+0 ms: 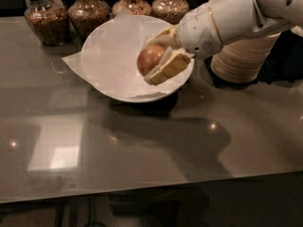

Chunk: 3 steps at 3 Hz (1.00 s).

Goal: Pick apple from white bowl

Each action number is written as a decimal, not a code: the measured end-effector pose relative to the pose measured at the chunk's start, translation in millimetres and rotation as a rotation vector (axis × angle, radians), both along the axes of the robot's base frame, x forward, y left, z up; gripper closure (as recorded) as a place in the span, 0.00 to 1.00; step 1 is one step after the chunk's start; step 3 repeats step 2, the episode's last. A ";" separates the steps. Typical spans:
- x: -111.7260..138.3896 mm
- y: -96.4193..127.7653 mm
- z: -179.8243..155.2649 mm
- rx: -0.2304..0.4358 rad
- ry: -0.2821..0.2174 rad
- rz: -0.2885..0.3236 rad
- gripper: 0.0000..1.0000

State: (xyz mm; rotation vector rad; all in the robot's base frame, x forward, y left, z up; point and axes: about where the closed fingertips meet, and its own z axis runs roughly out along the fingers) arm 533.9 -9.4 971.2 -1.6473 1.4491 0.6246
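Note:
The apple (150, 58), reddish-orange with yellowish patches, is held between the two beige fingers (166, 69) of my gripper (151, 61). The gripper is shut on it and holds it above the right half of the white bowl (118, 96), clear of the bowl's floor. The bowl is wide and shallow, lined with crinkled white paper (111, 51), and stands at the back middle of the grey table. My white arm reaches in from the upper right. The far finger is partly hidden behind the apple.
Several glass jars of grain or nuts (43, 18) stand in a row behind the bowl. A stack of beige paper bowls (241, 58) stands to its right, under my arm. The glossy table's front edge (142, 193) runs across the bottom.

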 end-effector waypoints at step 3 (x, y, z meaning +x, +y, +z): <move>-34.8 -22.8 6.1 0.043 0.010 -0.038 1.00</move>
